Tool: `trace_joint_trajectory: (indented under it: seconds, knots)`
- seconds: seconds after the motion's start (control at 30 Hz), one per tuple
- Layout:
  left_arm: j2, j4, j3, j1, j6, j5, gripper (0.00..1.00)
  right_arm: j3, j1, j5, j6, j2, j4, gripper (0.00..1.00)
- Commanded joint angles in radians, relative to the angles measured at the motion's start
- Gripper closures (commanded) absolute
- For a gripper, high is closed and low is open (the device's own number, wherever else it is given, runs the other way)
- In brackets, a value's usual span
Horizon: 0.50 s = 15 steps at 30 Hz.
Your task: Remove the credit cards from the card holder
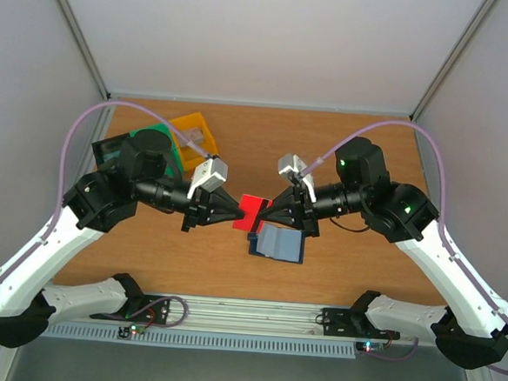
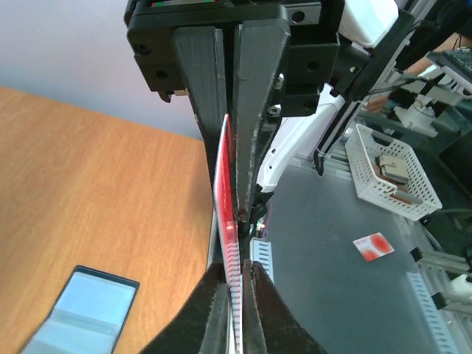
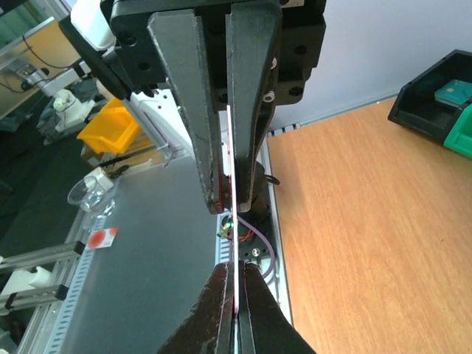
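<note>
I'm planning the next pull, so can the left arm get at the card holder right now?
Probably not yet: the left gripper is shut on the red card, which the right gripper also pinches. The card holder lies open, uncovered, just beside them.

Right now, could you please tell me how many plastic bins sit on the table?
3, at the far left: a black bin, a green bin partly under the left arm, and a yellow bin. The arm may hide more.
</note>
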Motion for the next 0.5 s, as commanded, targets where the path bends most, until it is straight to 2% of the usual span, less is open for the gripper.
trace_joint_trajectory:
  seconds: [0.0, 0.2, 0.23, 0.27, 0.3, 0.33, 0.37, 0.47]
  knots:
    - [0.004, 0.055, -0.002, -0.001, -0.029, 0.014, 0.98, 0.027, 0.011, -0.004, -0.008, -0.011, -0.004, 0.99]
    - [-0.007, 0.090, -0.020, -0.001, -0.094, 0.021, 1.00, 0.007, 0.012, 0.024, -0.012, -0.022, 0.015, 0.99]
    - [-0.011, 0.081, -0.021, -0.001, -0.103, -0.016, 1.00, -0.006, 0.011, 0.048, -0.008, -0.029, 0.029, 0.91]
    - [-0.013, 0.063, -0.019, 0.002, -0.109, -0.050, 1.00, -0.024, 0.011, 0.089, -0.003, -0.042, 0.044, 0.71]
    - [-0.013, 0.030, -0.016, 0.007, -0.098, -0.086, 1.00, -0.044, 0.012, 0.144, 0.004, -0.055, 0.060, 0.38]
    - [-0.010, -0.001, -0.011, 0.014, -0.082, -0.152, 1.00, -0.072, 0.010, 0.214, 0.019, -0.067, 0.077, 0.18]
    - [-0.003, -0.041, -0.003, 0.020, -0.057, -0.215, 1.00, -0.094, 0.006, 0.301, 0.038, -0.082, 0.092, 0.04]
    - [0.055, -0.223, 0.062, 0.074, 0.160, -0.419, 1.00, -0.142, -0.020, 0.455, 0.078, -0.111, 0.113, 0.01]
